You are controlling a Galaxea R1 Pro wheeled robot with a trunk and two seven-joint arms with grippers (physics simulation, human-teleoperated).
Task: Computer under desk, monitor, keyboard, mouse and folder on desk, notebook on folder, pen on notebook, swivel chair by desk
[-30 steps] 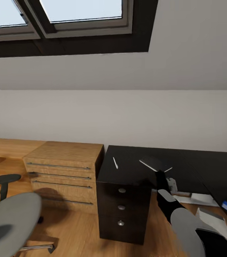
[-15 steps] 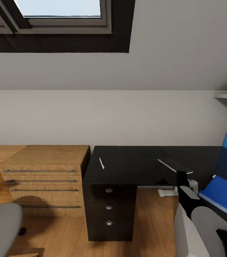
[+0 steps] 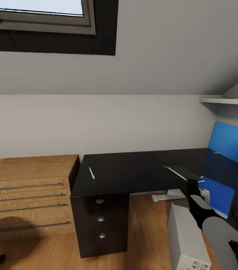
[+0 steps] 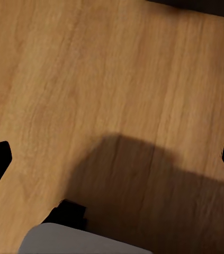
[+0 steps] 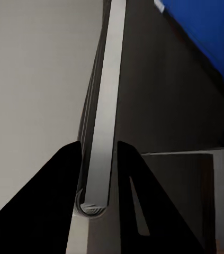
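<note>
The camera has swung right since a moment ago: the wooden drawer unit (image 3: 25, 195) now sits at the left edge. The right gripper (image 3: 189, 182), centre right, is clamped on the thin notebook (image 3: 180, 172), held above the black desk (image 3: 133, 172). The pen (image 3: 92, 173) lies on the desk left of centre. The left gripper (image 4: 112, 153) is spread open over bare wood floor (image 4: 112, 79). The grey computer (image 3: 186, 236) stands at lower right.

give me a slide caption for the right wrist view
Right tool shut on the notebook, seen edge-on beside the desk.

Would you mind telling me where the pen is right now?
In the head view, the pen lies on the desk's left end, near the wooden drawer unit.
</note>
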